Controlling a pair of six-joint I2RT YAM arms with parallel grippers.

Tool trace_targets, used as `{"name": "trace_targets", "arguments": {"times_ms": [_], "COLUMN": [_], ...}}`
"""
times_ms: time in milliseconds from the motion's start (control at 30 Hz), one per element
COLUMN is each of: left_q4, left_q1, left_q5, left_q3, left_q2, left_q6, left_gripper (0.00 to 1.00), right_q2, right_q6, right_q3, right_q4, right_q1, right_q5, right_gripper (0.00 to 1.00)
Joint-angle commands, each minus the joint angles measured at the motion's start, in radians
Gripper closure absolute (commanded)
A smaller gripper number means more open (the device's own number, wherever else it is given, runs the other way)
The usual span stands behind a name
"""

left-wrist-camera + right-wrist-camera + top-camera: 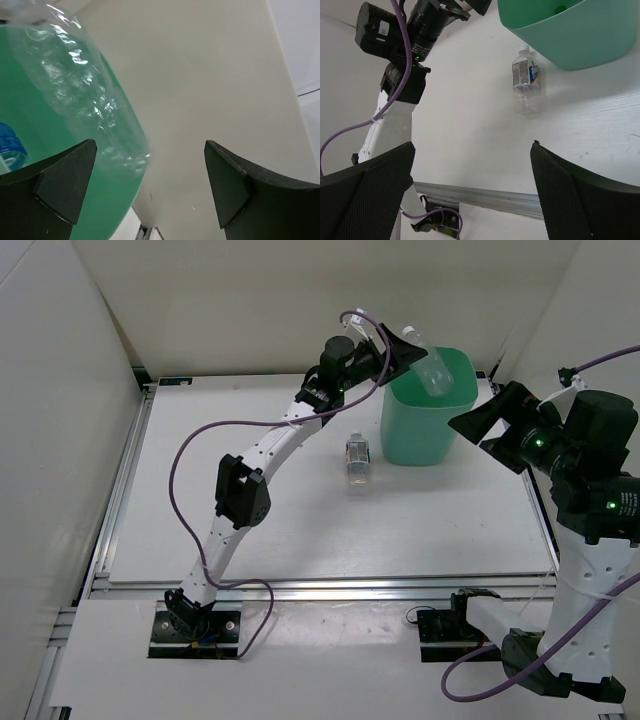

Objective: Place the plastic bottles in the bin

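The mint-green bin (420,430) stands at the table's back right. My left gripper (398,352) is at its far-left rim, open and empty. A clear plastic bottle (432,368) hangs tilted, cap up, over the bin's mouth, free of the fingers. In the left wrist view this bottle (85,95) is blurred, left of the open gripper (150,185), against the bin's inside (100,210), where a blue-labelled bottle (10,145) lies. Another clear bottle (357,458) with a white cap lies on the table left of the bin, also in the right wrist view (526,80). My right gripper (495,425) is open, raised right of the bin.
The left arm (250,480) stretches diagonally across the table from the near left to the bin. White walls close in the back and sides. A metal rail (320,585) runs along the table's near edge. The right wrist view shows the bin (570,35) and the left arm (395,75).
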Motion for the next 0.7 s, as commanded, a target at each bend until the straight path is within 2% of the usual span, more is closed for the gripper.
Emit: {"name": "trace_targets", "arguments": {"times_ms": [0, 133, 300, 367, 500, 600, 667], "left_q4": [-0.038, -0.076, -0.095, -0.095, -0.148, -0.200, -0.263], "left_q1": [-0.005, -0.005, 0.007, 0.021, 0.041, 0.041, 0.020], "left_q5": [0.006, 0.037, 0.037, -0.018, -0.155, -0.198, -0.237], "left_q3": [-0.033, -0.125, -0.340, -0.439, -0.763, -0.864, -0.865], "left_q2": [-0.118, -0.181, -0.342, -0.420, -0.604, -0.615, -0.589], "left_q6": [0.068, 0.148, 0.251, 0.285, 0.383, 0.431, 0.495], "left_gripper": [0.00, 0.00, 0.00, 0.00, 0.00, 0.00, 0.00], "right_q2": [0.007, 0.016, 0.016, 0.016, -0.004, -0.013, -0.013], "right_q6": [-0.026, -0.026, -0.026, -0.035, -0.056, -0.067, -0.076], "right_q3": [-0.004, -0.014, -0.024, -0.024, -0.059, -0.070, -0.070], "right_q4": [0.035, 0.056, 0.065, 0.065, 0.065, 0.065, 0.065], "right_q1": [-0.002, -0.002, -0.002, -0.002, -0.002, -0.002, -0.002], "right_q5": [-0.044, -0.053, -0.062, -0.053, -0.041, -0.031, -0.031], "right_gripper": [0.00, 0.00, 0.00, 0.00, 0.00, 0.00, 0.00]}}
